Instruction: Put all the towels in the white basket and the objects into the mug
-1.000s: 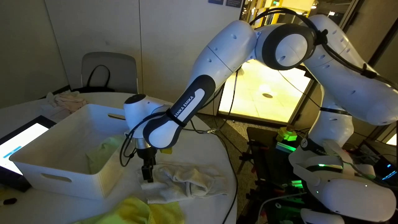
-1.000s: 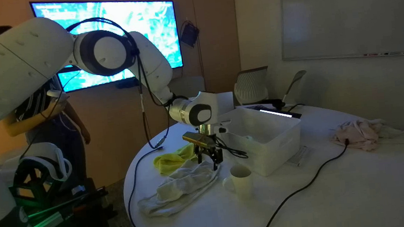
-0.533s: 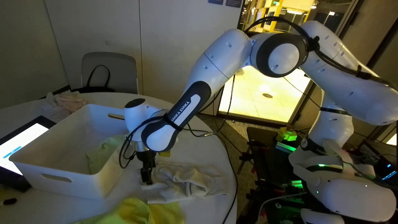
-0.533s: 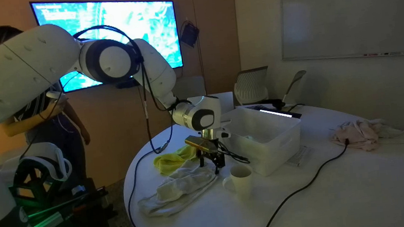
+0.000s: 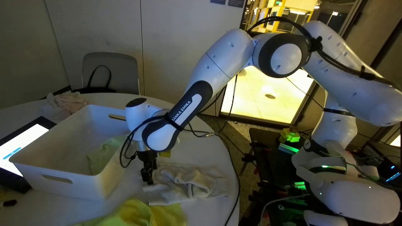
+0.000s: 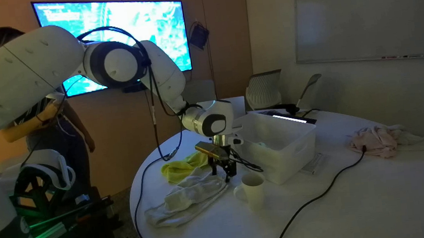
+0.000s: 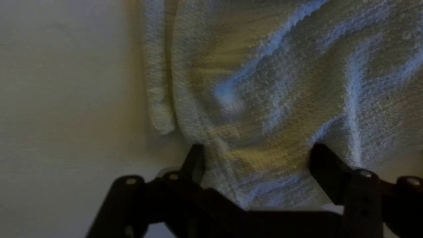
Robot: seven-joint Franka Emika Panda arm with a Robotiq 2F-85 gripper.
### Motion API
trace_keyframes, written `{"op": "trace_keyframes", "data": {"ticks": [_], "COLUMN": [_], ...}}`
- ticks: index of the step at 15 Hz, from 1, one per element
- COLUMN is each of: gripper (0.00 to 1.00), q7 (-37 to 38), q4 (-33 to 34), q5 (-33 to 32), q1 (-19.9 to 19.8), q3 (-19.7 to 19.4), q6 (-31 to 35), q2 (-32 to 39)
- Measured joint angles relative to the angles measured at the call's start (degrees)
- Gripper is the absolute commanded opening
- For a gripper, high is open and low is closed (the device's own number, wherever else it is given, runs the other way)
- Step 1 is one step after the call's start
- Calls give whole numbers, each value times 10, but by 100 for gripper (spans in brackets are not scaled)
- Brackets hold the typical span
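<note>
My gripper (image 7: 258, 148) is open over the near end of the off-white towel (image 7: 281, 82). Its dark fingers (image 7: 195, 162) stand wide apart, with creased cloth between them. In both exterior views the fingertips are down at this crumpled towel's edge. The yellow towel (image 5: 135, 213) lies bunched beside it on the table. Inside the white basket (image 5: 77, 190) rests the pale green towel (image 5: 105, 153), against the side nearest the arm. The white mug (image 6: 254, 194) stands upright close to the gripper, its handle facing the off-white towel. Which things are the objects I cannot tell.
A dark tablet (image 5: 29, 141) with a lit screen lies beyond the basket. Pinkish cloth (image 6: 373, 142) is heaped on the table's far part. A black cable (image 6: 313, 202) crosses the tabletop. By the left picture edge lies a small dark item (image 5: 10, 203).
Over the first half second the arm came down a little, bringing the gripper onto the off-white towel. Since then it has barely moved; the fingers look slightly nearer each other.
</note>
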Motion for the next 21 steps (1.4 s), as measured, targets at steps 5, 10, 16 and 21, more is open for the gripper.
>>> {"op": "trace_keyframes", "data": {"ticks": [5,10,16,21], "gripper": [14,1,2,2], "q7": [14,33,74,121], "q4": [8,9,-5,-95], "q5": [11,13,13,12], "q1": [-8,-9,-6,6], "q3": [-1,-9,-39,-86], "q6": [0,2,39,116], "q2": [-2,-5,-18,-105]}}
